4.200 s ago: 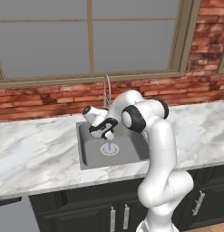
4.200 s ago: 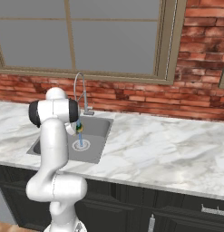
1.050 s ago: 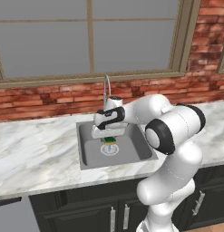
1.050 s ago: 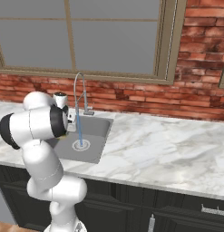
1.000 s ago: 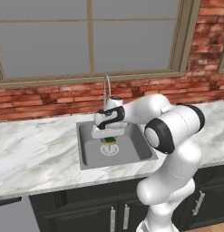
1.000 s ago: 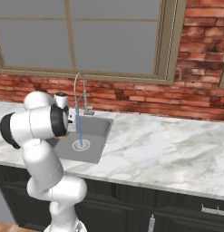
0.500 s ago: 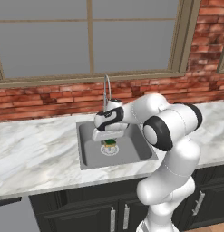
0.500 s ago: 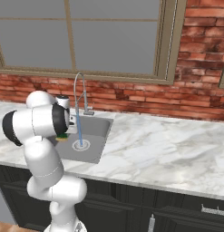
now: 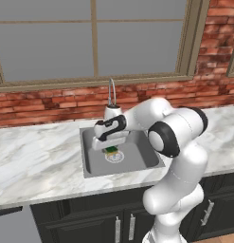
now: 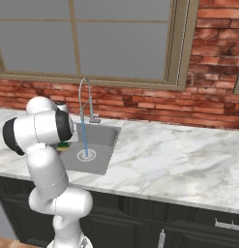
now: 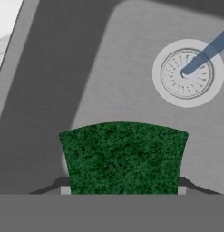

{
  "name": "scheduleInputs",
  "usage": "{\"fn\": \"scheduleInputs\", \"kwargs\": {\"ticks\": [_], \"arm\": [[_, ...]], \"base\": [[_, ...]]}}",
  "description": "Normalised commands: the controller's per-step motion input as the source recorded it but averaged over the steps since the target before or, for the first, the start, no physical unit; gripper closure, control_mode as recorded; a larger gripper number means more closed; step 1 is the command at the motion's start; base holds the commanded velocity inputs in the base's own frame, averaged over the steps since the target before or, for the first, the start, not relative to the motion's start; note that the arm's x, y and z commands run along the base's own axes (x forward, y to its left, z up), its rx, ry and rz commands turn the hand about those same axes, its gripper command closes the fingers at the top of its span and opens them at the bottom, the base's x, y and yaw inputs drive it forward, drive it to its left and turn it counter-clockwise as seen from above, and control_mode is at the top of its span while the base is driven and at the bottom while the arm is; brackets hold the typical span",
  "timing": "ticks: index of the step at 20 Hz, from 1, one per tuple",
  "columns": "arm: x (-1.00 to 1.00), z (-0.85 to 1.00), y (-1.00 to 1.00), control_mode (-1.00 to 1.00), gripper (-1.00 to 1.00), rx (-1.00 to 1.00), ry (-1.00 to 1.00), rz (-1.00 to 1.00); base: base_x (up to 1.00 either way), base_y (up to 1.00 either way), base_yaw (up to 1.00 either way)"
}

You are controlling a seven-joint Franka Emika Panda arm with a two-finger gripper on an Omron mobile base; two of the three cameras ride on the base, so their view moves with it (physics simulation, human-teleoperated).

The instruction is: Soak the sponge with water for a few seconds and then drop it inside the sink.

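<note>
The sponge (image 11: 124, 158), dark green face toward the hand camera, sits between my two fingertips; my gripper (image 11: 123, 189) is shut on it. In the left base view the gripper (image 9: 109, 140) hangs low over the grey sink (image 9: 139, 153), with the sponge (image 9: 111, 150) just under it, above the basin floor. The water (image 11: 205, 53) falls as a thin blue stream onto the round drain (image 11: 187, 72), beside the sponge and apart from it. From the right base view the stream (image 10: 84, 140) drops from the gooseneck tap (image 10: 82, 92), and my arm hides most of the sponge (image 10: 64, 145).
White marble counter (image 9: 38, 156) runs on both sides of the sink (image 10: 105, 138). A brick wall (image 9: 42, 102) and a window stand close behind the tap (image 9: 112, 90). Dark cabinets (image 9: 90, 223) lie below the counter edge.
Over the last second the hand has sunk a little lower into the basin with the sponge still held. Four seconds ago the sponge was nearer the stream over the drain.
</note>
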Motion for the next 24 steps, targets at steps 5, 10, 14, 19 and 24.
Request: {"fn": "scheduleInputs", "kwargs": {"ticks": [5, 10, 14, 19, 24], "arm": [[0.31, -0.03, 0.23, -1.00, 1.00, -0.08, 0.01, 0.00], [0.53, -0.01, 0.19, -1.00, 1.00, -0.03, 0.03, -0.02], [0.48, 0.00, 0.16, -1.00, 1.00, 0.00, 0.00, -0.02], [0.38, -0.03, 0.22, -1.00, 1.00, -0.02, 0.00, -0.02], [0.16, -0.23, 0.02, -1.00, 1.00, 0.00, 0.00, -0.02]], "base": [[0.00, 0.00, 0.00], [0.00, 0.00, 0.00], [0.00, 0.00, 0.00], [0.00, 0.00, 0.00], [0.00, 0.00, 0.00]]}}
